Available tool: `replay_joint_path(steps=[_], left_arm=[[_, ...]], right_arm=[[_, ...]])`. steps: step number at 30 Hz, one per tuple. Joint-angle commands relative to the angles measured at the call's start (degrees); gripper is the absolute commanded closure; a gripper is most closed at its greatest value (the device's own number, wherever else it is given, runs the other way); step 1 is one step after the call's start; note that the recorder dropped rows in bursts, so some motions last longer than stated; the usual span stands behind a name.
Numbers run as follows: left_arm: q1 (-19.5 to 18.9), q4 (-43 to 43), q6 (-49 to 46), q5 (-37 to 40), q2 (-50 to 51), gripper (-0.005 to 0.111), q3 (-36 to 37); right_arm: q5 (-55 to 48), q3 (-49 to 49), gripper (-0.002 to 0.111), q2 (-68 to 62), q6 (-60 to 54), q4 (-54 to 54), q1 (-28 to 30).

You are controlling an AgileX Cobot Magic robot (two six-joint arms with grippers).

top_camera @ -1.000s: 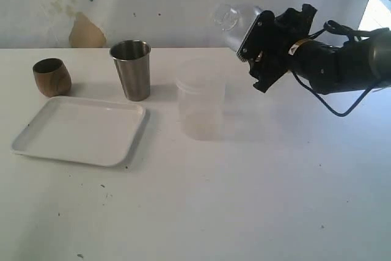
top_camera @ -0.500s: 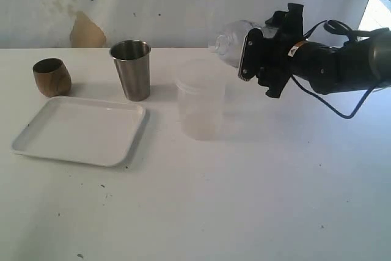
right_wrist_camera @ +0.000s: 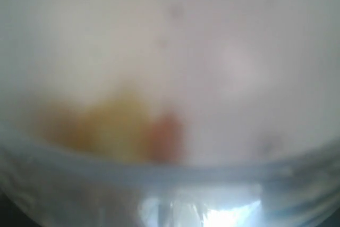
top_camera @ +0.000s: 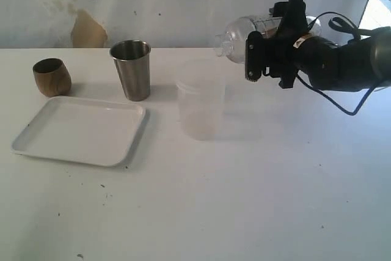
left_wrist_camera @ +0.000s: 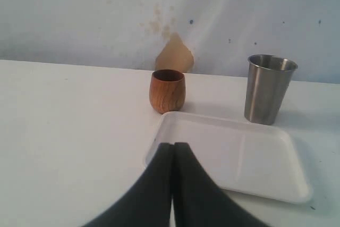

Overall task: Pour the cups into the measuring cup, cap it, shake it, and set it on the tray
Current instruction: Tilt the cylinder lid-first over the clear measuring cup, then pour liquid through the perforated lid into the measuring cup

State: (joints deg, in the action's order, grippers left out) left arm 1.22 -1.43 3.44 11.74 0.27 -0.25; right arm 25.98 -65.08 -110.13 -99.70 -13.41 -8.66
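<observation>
My right gripper (top_camera: pixel 261 47) is shut on the clear measuring cup (top_camera: pixel 241 32) and holds it on its side in the air. Its domed, short-necked end (top_camera: pixel 222 47) points left. In the right wrist view blurred clear plastic (right_wrist_camera: pixel 170 184) fills the picture and hides the fingers. The brown wooden cup (top_camera: pixel 51 76) (left_wrist_camera: pixel 167 90) and the steel tumbler (top_camera: pixel 131 70) (left_wrist_camera: pixel 267 89) stand upright behind the white tray (top_camera: pixel 79 129) (left_wrist_camera: pixel 239 158). My left gripper (left_wrist_camera: pixel 173 144) is shut on nothing, well above the table well short of the tray's near edge, and is out of the exterior view.
A frosted plastic cup (top_camera: pixel 200 99) stands upright mid-table, below and left of the held measuring cup. A tan stain (top_camera: pixel 87 32) marks the back wall. The right arm's cable (top_camera: pixel 342 108) loops above the table at the right.
The right gripper has turned the measuring cup from tilted upward to lying level, and has shifted a little to the right. Cups, tray and frosted cup stay put.
</observation>
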Motion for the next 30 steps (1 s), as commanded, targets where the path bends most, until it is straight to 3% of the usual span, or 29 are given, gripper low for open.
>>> replay_joint_path(steps=[1, 30], left_arm=[[0.1, 0.03, 0.2, -0.61, -0.27, 0.107, 0.25], [0.1, 0.03, 0.2, -0.61, -0.27, 0.107, 0.25]], right_arm=[[7.22, -0.8, 0.108, 1.43, -2.73, -0.52, 0.23], [15.84, -0.8, 0.108, 1.43, -11.05, 2.06, 0.09]])
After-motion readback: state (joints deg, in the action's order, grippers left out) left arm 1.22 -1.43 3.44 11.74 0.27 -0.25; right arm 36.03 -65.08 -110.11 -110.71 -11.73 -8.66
